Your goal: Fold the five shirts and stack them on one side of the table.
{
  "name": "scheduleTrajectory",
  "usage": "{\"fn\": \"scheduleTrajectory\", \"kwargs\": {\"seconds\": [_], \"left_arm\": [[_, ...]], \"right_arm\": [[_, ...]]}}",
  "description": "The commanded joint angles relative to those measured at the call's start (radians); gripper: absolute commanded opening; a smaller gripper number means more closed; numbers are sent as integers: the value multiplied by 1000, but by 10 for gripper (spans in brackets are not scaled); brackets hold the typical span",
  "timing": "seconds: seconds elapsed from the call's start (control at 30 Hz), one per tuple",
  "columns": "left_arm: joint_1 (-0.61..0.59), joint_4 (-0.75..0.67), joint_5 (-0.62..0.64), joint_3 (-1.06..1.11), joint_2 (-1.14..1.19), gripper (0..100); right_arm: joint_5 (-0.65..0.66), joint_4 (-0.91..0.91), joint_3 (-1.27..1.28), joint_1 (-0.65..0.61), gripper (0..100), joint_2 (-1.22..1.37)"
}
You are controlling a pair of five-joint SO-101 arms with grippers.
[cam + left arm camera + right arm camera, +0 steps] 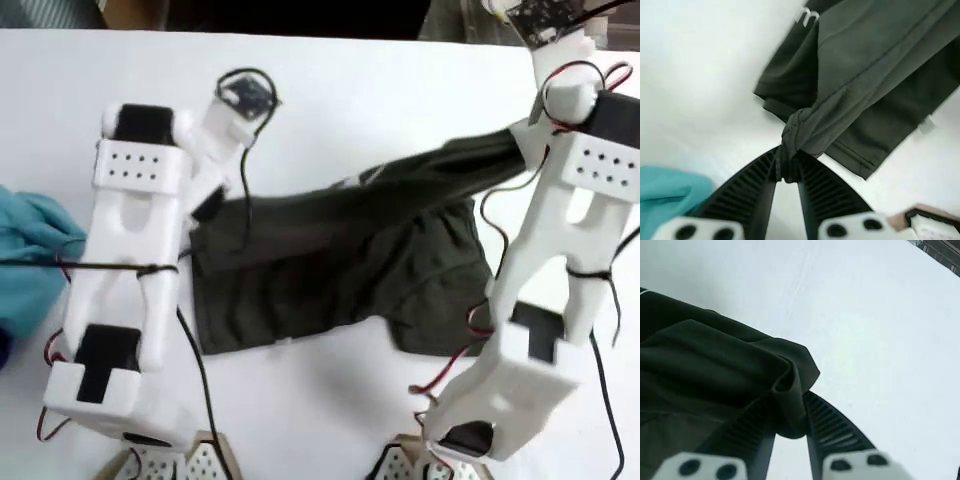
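A dark green shirt (330,270) is stretched across a white desk (380,90) between two white robot arms. The left jaws are clamped together on a bunched, twisted corner of the shirt. From that pinch the cloth fans out ahead of the jaws, and its hem runs slantwise over the desk. The right jaws are closed on a folded edge of the same shirt, with a lip of fabric wrapped over and between them. Beyond the right jaws is bare white desk. Seen from above, a band of the shirt is drawn taut from one pair of jaws to the other, and the rest lies spread on the desk between and in front of them. A crumpled teal shirt (30,250) lies on the desk to the left of the left jaws, apart from the dark shirt.
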Motion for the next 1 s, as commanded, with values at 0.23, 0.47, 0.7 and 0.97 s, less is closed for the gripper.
{"fn": "scheduleTrajectory", "kwargs": {"seconds": [0.23,0.47,0.7,0.97], "left_arm": [[11,-242,-14,510,-325,25],[9,-331,-51,716,-382,25],[15,-411,-49,814,-381,25],[71,-411,-52,878,-382,25]], "right_arm": [[28,-196,632,-30,23,-441],[31,-430,1134,-28,23,-659],[107,-564,1418,2,23,-826],[180,-641,1540,111,23,-852]]}}
